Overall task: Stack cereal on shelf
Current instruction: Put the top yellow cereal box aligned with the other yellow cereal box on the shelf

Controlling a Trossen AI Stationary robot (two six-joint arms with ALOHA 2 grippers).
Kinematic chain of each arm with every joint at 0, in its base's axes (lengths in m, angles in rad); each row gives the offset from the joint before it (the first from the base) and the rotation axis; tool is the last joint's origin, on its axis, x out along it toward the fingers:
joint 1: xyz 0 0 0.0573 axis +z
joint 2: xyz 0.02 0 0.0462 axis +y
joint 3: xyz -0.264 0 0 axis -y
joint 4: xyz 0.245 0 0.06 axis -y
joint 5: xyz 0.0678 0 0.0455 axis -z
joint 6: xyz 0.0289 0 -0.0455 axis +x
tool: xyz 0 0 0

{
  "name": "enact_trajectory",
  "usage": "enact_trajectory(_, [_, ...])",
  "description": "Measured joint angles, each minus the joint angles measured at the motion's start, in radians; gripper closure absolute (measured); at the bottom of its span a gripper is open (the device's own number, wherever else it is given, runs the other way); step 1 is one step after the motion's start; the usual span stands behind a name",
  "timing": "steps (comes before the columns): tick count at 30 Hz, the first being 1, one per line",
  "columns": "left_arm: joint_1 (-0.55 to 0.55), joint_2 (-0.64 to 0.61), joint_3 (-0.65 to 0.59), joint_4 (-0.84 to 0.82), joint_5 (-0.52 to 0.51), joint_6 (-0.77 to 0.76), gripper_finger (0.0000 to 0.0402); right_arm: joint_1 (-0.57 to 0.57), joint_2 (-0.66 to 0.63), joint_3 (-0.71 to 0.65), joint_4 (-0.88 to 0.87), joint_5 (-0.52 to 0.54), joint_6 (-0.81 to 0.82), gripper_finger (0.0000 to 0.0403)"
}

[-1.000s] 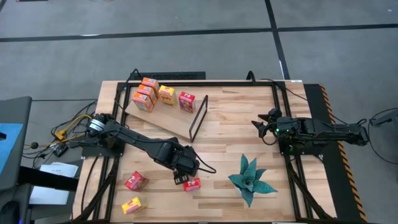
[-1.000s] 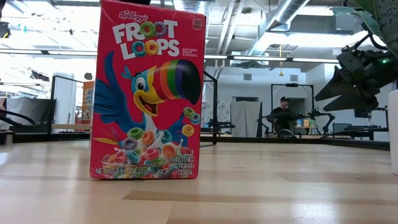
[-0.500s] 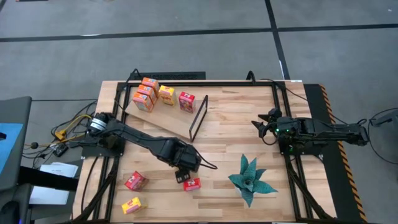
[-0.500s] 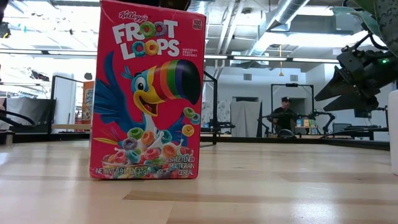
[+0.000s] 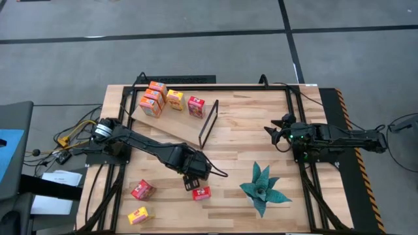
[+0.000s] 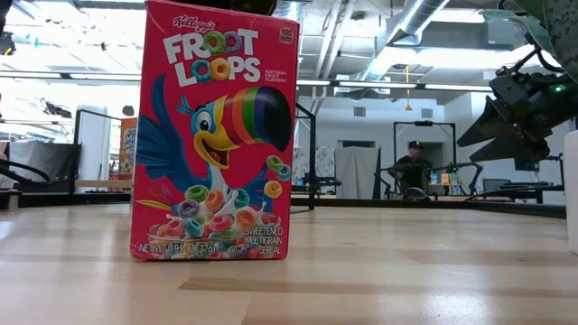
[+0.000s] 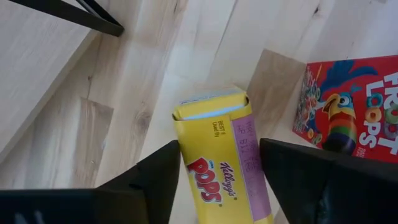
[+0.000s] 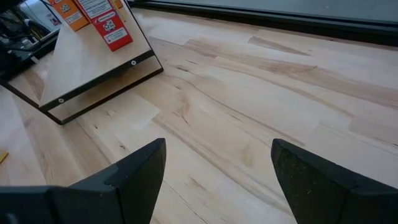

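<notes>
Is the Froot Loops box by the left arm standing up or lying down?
Standing upright. In the low view the Froot Loops box rests on its bottom edge on the table, with its printed front vertical and readable.

Yellow Pops box (image 7: 221,155) with red lettering and a purple side stripe sits between dark jaws; red Froot Loops box (image 6: 213,134) shows a rainbow-beaked blue toucan; pale wood-grain surface (image 5: 248,130), teal plant (image 5: 262,188).

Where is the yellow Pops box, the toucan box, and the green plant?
Yellow Pops box (image 7: 219,155): left wrist view, on its printed side.
Toucan box (image 6: 215,135): low view, on the toucan's beak on the front.
Green plant (image 5: 262,188): high view, on its leafy middle.
</notes>
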Motion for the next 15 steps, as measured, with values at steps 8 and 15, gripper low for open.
enact_trajectory(8, [0.001,0.0,0.0,0.0,0.0,-0.001,0.024,0.0,0.0,0.0,0.0,0.0,0.0,0.0086])
enact_trajectory(15, [0.008,-0.018,0.031,-0.071,0.003,-0.002,0.0259,0.0,0.0,0.0,0.0,0.0,0.0,0.0086])
